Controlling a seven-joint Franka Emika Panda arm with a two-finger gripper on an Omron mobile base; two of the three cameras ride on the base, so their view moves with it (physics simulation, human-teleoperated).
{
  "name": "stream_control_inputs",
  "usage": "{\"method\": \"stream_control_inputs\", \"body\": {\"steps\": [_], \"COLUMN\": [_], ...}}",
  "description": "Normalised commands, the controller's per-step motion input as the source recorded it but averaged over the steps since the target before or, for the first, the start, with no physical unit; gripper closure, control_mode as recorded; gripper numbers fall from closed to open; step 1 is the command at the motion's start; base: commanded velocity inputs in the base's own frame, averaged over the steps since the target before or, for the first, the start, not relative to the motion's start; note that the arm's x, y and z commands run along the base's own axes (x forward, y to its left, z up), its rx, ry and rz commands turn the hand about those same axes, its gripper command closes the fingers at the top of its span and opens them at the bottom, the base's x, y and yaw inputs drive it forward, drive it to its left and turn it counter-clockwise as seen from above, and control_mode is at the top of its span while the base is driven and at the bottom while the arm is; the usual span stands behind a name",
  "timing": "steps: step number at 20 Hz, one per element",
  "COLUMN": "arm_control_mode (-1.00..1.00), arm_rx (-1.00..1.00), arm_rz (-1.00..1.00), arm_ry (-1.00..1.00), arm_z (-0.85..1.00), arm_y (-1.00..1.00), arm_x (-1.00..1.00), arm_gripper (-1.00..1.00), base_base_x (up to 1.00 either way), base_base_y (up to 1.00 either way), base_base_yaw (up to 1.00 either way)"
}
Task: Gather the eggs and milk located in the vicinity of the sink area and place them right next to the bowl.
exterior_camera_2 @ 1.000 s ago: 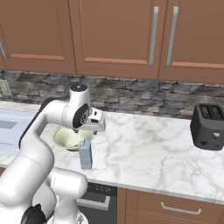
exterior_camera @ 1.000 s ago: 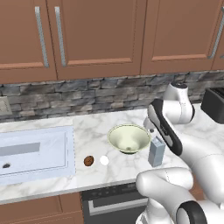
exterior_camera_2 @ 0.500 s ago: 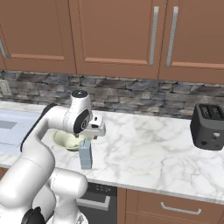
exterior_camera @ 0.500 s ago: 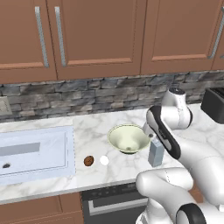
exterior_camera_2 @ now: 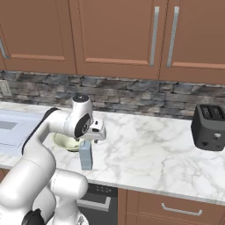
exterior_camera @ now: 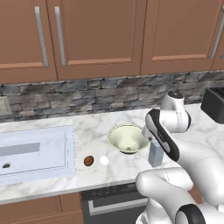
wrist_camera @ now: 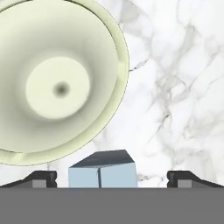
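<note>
The gripper (wrist_camera: 112,179) hung spread wide, its 2 fingertips (wrist_camera: 41,178) clear of the milk (wrist_camera: 103,169) standing upright between and below them. That grey-blue carton with a gabled top stood on the marble counter (wrist_camera: 175,87) just beside the pale cream-green bowl (wrist_camera: 57,78). Left of the bowl lay 2 eggs, 1 speckled brown (exterior_camera: 89,161) and 1 white (exterior_camera: 104,160), between it and the sink (exterior_camera: 35,151).

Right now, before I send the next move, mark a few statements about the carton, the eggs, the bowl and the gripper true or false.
1. The small grey-blue milk carton stands upright on the marble counter beside the round pale cream-green bowl. True.
2. The speckled brown egg lies inside the bowl. False: it lies on the counter between the pale sink and the bowl.
3. The plain white egg lies on the counter next to the brown one. True.
4. The gripper is clamped on the carton. False: in the hand view the fingertips stand wide of the carton, with gaps on both sides.
5. The bowl is empty. True.
</note>
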Motion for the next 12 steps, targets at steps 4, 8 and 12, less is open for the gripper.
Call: {"method": "stream_control_inputs", "body": {"steps": [4, 8, 12], "arm_control_mode": [-1.0, -1.0, -1.0], "arm_rx": [0.0, 0.0, 0.0], "arm_rz": [0.0, 0.0, 0.0], "arm_ry": [0.0, 0.0, 0.01], "arm_z": [-0.15, -0.16, -0.19], "arm_y": [0.01, 0.0, 0.0], "arm_x": [0.0, -0.01, -0.02], "arm_gripper": [-1.0, -1.0, -1.0], "base_base_x": [0.0, 0.0, 0.0], "base_base_y": [0.0, 0.0, 0.0], "base_base_yaw": [0.0, 0.0, 0.0]}}
